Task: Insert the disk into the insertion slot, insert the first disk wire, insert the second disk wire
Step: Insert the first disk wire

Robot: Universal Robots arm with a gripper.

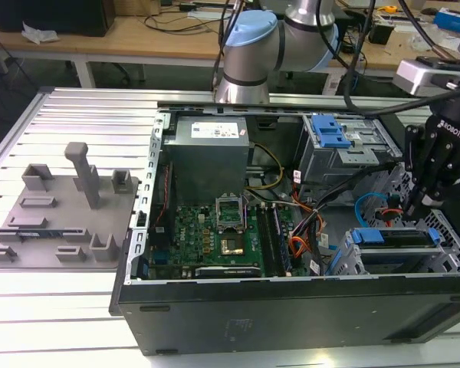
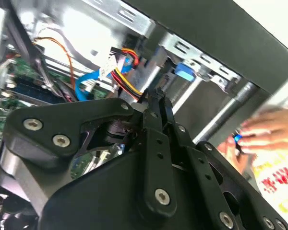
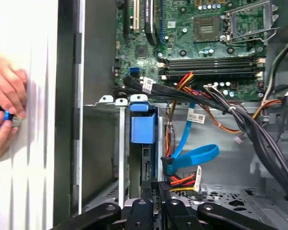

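The disk [image 1: 395,238] sits in the insertion slot [image 1: 345,261], the low grey cage at the case's front corner on the exterior view's right. Its blue carrier tab [image 3: 143,127] faces the motherboard. My gripper [image 1: 415,208] hangs just above the disk's end. In both wrist views the fingers [image 3: 156,191] stand close together at the black connector of a red, yellow and black disk wire [image 3: 182,181], whose strands [image 2: 127,72] run right up to my fingertips [image 2: 156,96]. A flat blue disk wire [image 3: 194,155] curls loose beside it.
A person's hands [image 3: 5,115] hold a small blue thing outside the case wall. Thick black cable bundles [image 3: 240,120] cross above the bay. A taller cage with a blue tab [image 1: 330,134], the power supply [image 1: 211,149] and the motherboard [image 1: 207,234] crowd the case.
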